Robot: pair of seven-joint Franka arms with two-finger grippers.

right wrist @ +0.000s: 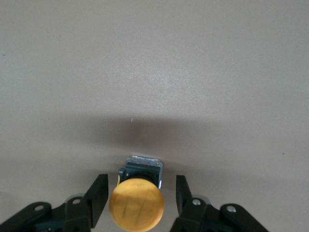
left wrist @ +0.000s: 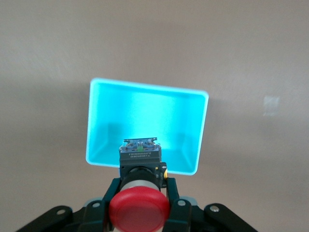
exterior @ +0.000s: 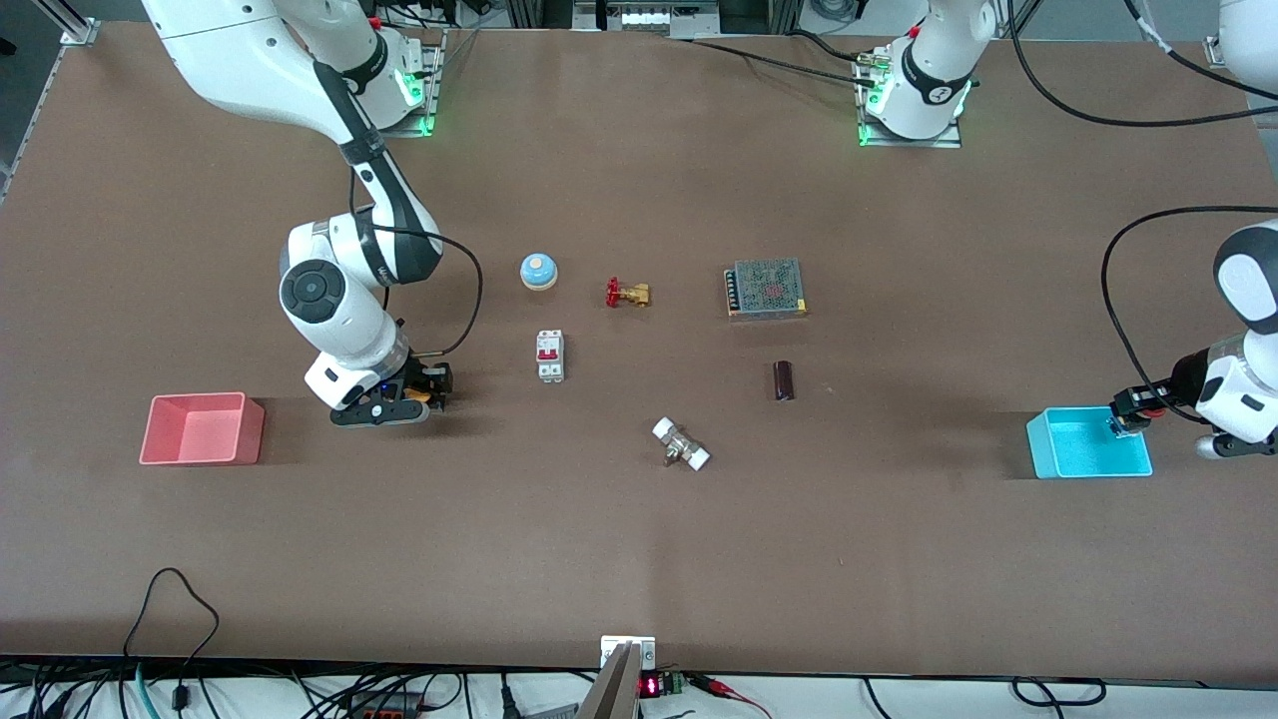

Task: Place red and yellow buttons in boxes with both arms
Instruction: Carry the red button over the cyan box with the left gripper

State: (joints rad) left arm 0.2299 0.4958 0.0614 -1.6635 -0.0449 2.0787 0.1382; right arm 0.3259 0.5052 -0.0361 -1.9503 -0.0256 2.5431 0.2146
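Left gripper (exterior: 1131, 412) up over the edge of the blue box (exterior: 1088, 444) at the left arm's end of the table, clenched on the red button (left wrist: 139, 209). In the left wrist view, fingers (left wrist: 171, 191) pressed against both sides of the button's black body, red cap toward the camera, blue box (left wrist: 145, 123) open underneath.

Right gripper (exterior: 424, 391) low by the table, toward the right arm's end, beside the pink box (exterior: 200, 429) and apart from it. In the right wrist view, yellow button (right wrist: 137, 203) between the 2 fingers (right wrist: 99, 191), a gap showing on each side of the cap; closing, not yet gripping. Button's base toward the brown table (right wrist: 154, 72), its shadow just under it. Cannot tell whether resting on the table or not.

Across the middle of the table, well apart from both boxes: blue bell (exterior: 538, 270), brass valve with a red handle (exterior: 627, 294), white breaker switch (exterior: 549, 356), metal mesh-topped unit (exterior: 766, 288), dark cylinder (exterior: 784, 380), white-ended fitting (exterior: 681, 444).
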